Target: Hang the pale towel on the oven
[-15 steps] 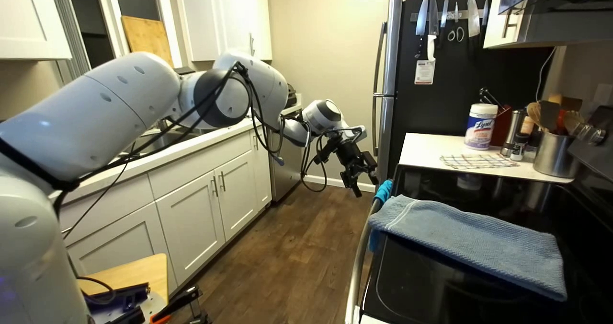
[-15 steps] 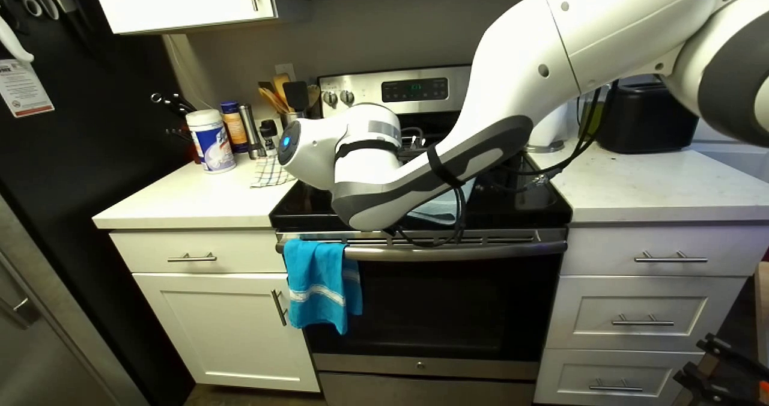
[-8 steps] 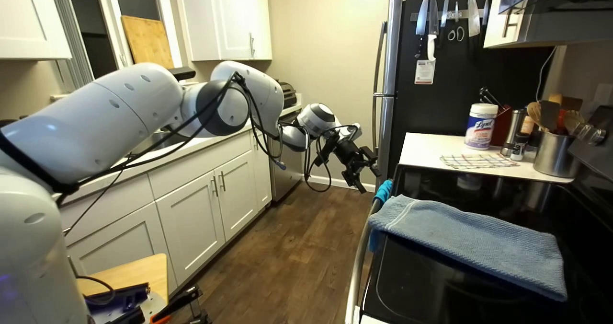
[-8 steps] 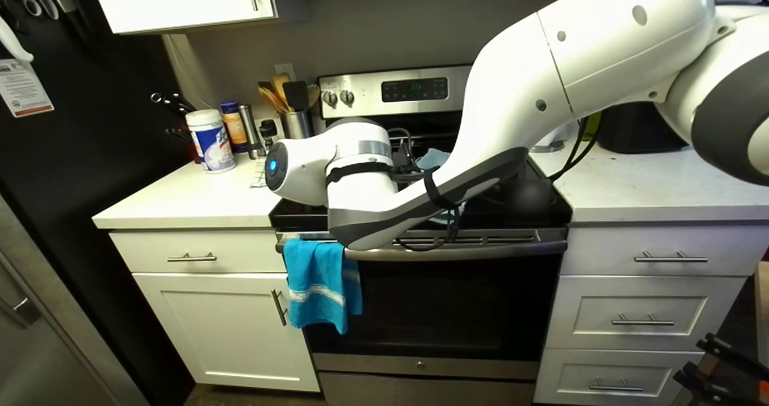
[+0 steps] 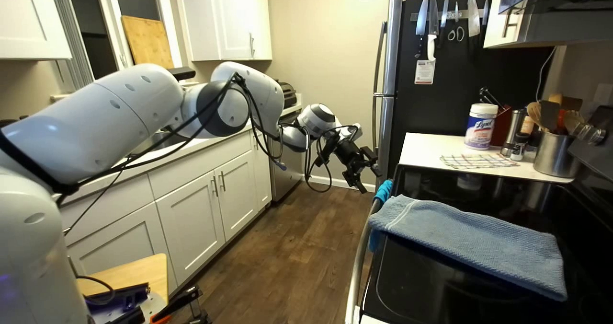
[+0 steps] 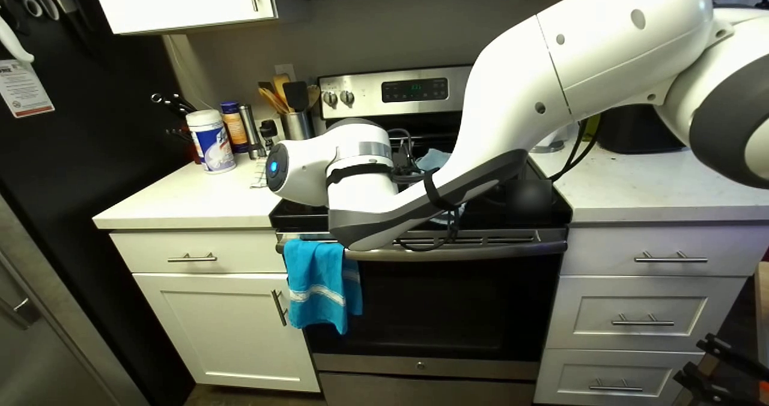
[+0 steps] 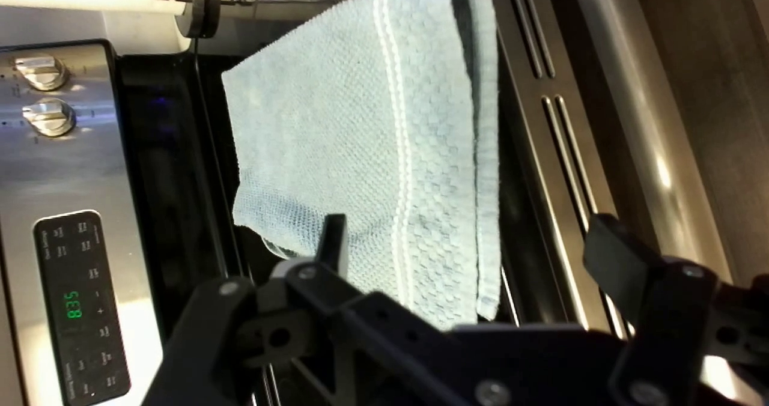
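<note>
reaching in from the left edge of an exterior view, the white arm [image 5: 91,118] bends above white cabinets [image 5: 191,218] and ends in the gripper [image 5: 368,180] just right of centre, tilted down to the right, its jaws wide apart. next to it in the frame, a bright blue cloth [image 5: 383,190] hangs on the oven handle [image 5: 357,271]. at lower right the pale towel [image 5: 474,240] lies on the glossy black top of the oven [image 5: 421,290], apart from the gripper; its long axis runs from the handle side down toward the lower right corner, white-striped end pointing upper left. in the wrist view the control panel [image 7: 84,310] sits at left, the towel crosses the upper middle with its striped end to the right, and the fingers [image 7: 622,262] stand spread at the bottom.
</note>
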Available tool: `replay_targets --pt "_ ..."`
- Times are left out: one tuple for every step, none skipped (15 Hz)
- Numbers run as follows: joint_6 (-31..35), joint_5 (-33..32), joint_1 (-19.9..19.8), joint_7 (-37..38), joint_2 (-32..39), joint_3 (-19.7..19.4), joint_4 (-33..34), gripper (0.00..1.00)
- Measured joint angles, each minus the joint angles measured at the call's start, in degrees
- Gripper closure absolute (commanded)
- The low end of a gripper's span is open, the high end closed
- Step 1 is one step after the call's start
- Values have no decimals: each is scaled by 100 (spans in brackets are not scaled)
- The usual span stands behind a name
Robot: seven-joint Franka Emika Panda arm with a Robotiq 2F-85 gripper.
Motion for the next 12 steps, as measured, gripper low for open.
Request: replay_targets --pt "5 0 -3 0 31 -16 23 0" --pt "6 0 -5 0 76 -38 67 0" --pt "11 -3 -5 0 128 -64 123 0" --pt "24 -9 -5 0 187 -93 189 0" --pt "48 -26 -5 0 246 -118 250 0" --pt "82 -62 -4 0 305 -144 311 0" --pt "131 -116 0 0 369 -174 373 0" --pt "211 -203 2 0 436 -201 428 0" --pt "308 -286 2 0 504 -225 472 0" --pt "400 -355 2 -1 569 -248 503 0" --pt "485 -423 1 -1 628 -268 523 0" --pt "577 -473 -3 -1 691 -288 531 0"
